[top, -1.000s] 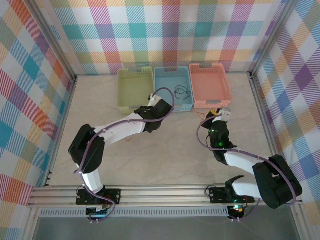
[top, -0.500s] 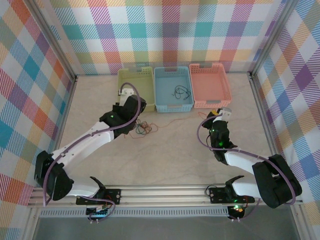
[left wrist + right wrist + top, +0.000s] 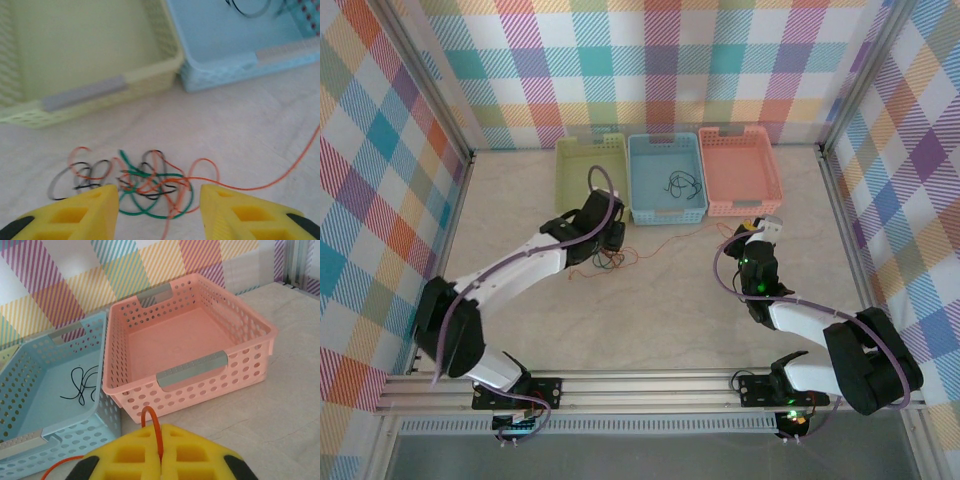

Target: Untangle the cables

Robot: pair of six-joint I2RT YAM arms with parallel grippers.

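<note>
While the tangled cables lie on open table before the green basket's near rim, the left pincer hangs released over them. The right pincer clenches an orange cable. The blue basket holds a black cable.

Bright, even, diffuse light with only faint shadows. The left wrist view is soft (cables slightly blurred, lower corners worst); the overhead view is sharp.

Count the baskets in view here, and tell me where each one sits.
3, side by side in a row at the far side: a green basket on the left, a blue basket in the middle holding a black cable, and a pink basket on the right. None looks hidden.
</note>
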